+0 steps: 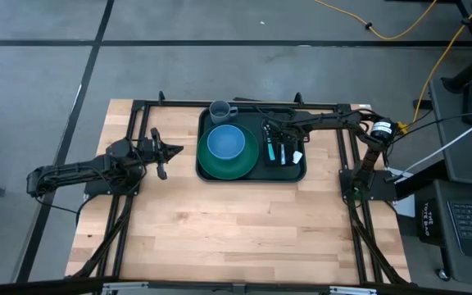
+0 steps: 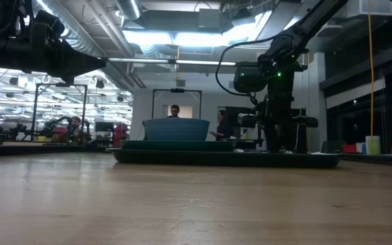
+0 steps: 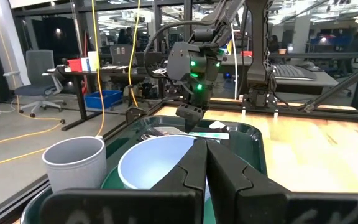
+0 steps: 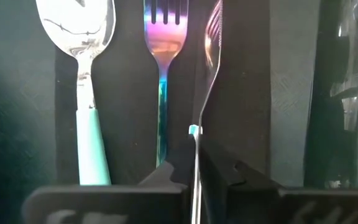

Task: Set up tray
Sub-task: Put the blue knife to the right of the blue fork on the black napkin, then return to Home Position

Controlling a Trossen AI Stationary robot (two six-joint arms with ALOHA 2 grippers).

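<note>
Over the tray [image 1: 206,170] at the far middle of the table [image 1: 220,229], right gripper [image 1: 270,133] pinched tight on a third utensil [image 4: 209,68] held edge-on, directly above the black napkin [image 4: 247,74]. Beside it, spoon [image 4: 82,37] and fork [image 4: 163,37] laid parallel, long axes in line with the fingers, so probably a straight drop alongside the fork. Left gripper [image 1: 169,151] closed on nothing, parked just off the tray's left rim, farther from the cutlery.
</note>
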